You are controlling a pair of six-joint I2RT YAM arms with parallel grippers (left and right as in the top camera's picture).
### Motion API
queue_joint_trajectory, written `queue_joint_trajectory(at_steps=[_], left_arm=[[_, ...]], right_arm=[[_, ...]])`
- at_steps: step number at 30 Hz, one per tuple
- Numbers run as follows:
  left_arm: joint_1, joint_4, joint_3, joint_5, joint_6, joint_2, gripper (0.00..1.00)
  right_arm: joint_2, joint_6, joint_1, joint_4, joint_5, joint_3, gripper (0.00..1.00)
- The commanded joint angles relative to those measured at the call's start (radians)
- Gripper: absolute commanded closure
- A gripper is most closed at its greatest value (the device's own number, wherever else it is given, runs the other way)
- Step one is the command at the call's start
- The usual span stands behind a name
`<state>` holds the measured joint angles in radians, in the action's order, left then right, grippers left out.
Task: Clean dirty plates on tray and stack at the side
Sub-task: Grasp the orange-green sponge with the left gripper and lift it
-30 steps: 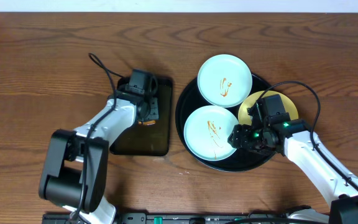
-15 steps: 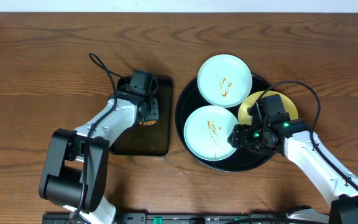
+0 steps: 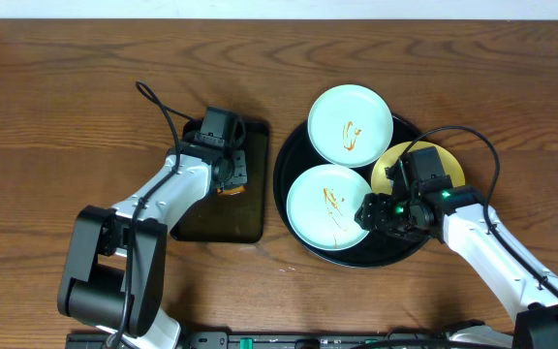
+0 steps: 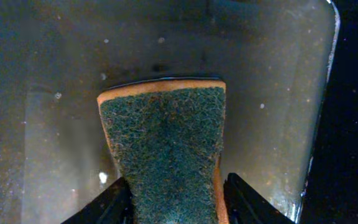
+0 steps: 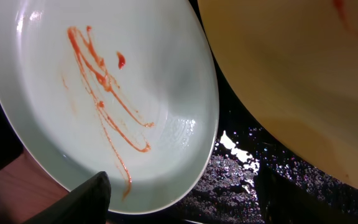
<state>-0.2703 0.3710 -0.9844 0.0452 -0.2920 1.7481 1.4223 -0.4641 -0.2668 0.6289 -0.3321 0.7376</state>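
The round black tray point(image 3: 289, 184) holds three plates: a mint-white plate point(image 3: 350, 124) at the back, a second mint-white plate point(image 3: 329, 206) at the front, both with orange sauce smears, and a yellow plate point(image 3: 387, 167) partly under my right arm. My right gripper point(image 3: 368, 215) is open at the front plate's right rim; the wrist view shows that smeared plate point(image 5: 98, 93) between the fingers point(image 5: 182, 202) and the yellow plate point(image 5: 291, 74). My left gripper point(image 3: 231, 179) is shut on a green-and-orange sponge point(image 4: 163, 149) over the rectangular tray.
A smaller rectangular black tray point(image 3: 223, 218) lies left of the round tray; its wet floor point(image 4: 42, 93) fills the left wrist view. Brown wooden table point(image 3: 56, 97) lies all around. A small speck point(image 3: 281, 269) lies near the front.
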Motion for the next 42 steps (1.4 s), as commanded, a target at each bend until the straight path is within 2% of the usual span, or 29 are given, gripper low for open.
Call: queue_joint_trajectory(at_steps=[1,5,7,10,15,21,25,42], left_arm=[[-0.004,0.006,-0.022,-0.013,-0.002,-0.018,0.59],[-0.004,0.016,-0.013,-0.013,-0.003,-0.016,0.78],[-0.004,0.008,0.004,-0.026,-0.033,-0.016,0.81],[-0.004,0.005,0.029,-0.089,-0.078,-0.016,0.92],[-0.004,0.0,0.027,-0.077,-0.08,-0.016,0.92],[-0.003,0.005,-0.006,0.031,-0.079,-0.039,0.93],[-0.003,-0.016,-0.013,0.031,-0.074,-0.118,0.93],[-0.003,-0.12,-0.013,0.009,0.079,-0.46,0.93]], right_arm=[[0.005,-0.014,-0.01,-0.005,0.007,-0.008,0.27],[0.005,-0.014,-0.01,-0.005,0.006,-0.008,0.27],[0.005,-0.014,-0.01,-0.005,0.006,-0.008,0.27],[0.005,-0.014,-0.01,-0.005,0.006,-0.008,0.27],[0.005,-0.014,-0.01,-0.003,0.006,-0.008,0.27],[0.005,-0.014,-0.01,0.01,0.006,-0.008,0.26],[0.005,-0.014,-0.01,0.01,0.006,-0.008,0.26],[0.005,-0.014,-0.01,0.003,0.007,-0.008,0.25]])
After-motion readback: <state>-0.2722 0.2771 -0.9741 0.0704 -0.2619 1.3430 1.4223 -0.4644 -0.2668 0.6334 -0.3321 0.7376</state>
